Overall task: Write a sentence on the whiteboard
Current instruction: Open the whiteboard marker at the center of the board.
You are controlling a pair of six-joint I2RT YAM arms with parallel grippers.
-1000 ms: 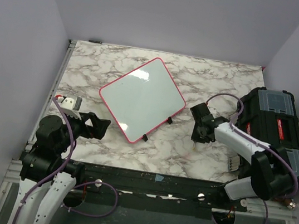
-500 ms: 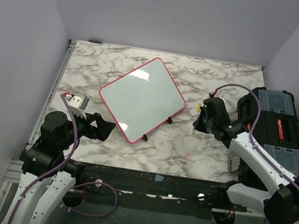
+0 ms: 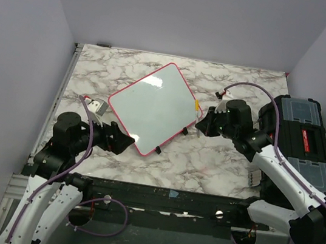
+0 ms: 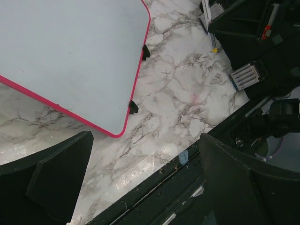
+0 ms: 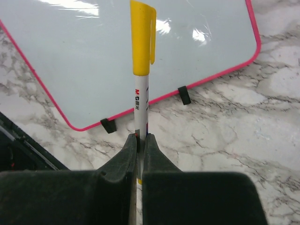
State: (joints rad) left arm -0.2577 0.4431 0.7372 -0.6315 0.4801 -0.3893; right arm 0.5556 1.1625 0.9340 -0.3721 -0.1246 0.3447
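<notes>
A: What differs from a second ago?

B: The right tool (image 3: 202,123) has swung from beside the toolbox (image 3: 298,139) to the whiteboard's (image 3: 155,107) right corner. The left tool (image 3: 124,141) has edged towards its near corner. The whiteboard hasn't moved: flat on the bench (image 3: 206,159), turned like a diamond, clips (image 3: 185,130) on its near right edge.

A: Grips?

B: Right tool clamped tight on a pen (image 5: 141,93), yellow cap (image 5: 140,37) on. Left tool spread wide, holding nothing.

A: Any writing?

B: "M&G" on the pen's barrel. The toolbox's red label (image 3: 306,140) is probably too small to read.
</notes>
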